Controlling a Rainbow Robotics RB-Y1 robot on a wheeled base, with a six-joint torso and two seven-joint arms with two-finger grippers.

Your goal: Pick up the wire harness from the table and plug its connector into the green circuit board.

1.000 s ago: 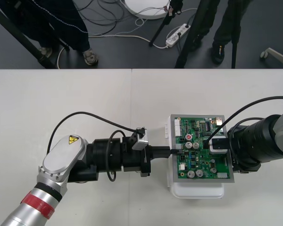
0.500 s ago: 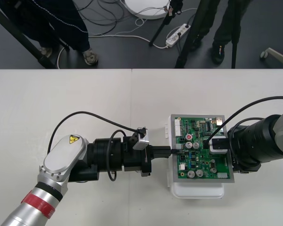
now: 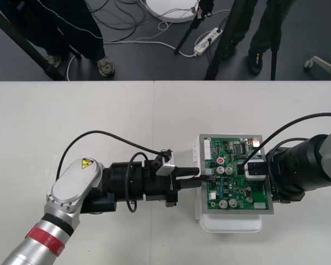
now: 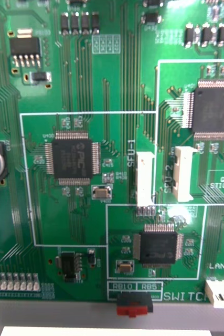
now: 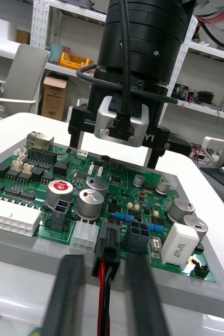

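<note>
The green circuit board sits on its white base at the table's right of centre. The harness's black plug lies flat at the board's near edge, between a white connector and a black socket, and looks seated there. Its red and black wires run down between my left gripper's fingers, which stand apart on either side of the plug. My left gripper is open at the board's left edge. My right gripper hangs open over the board's right half, with nothing between its fingers.
The right wrist view looks straight down on the board's chips, two white headers and a small red switch. Tall capacitors stand just beyond the plug. Bare table lies left of and behind the board.
My left gripper's fingers, earlier together as one bar at the board's left edge, have spread apart and let go of the plug. The right arm has not moved.
</note>
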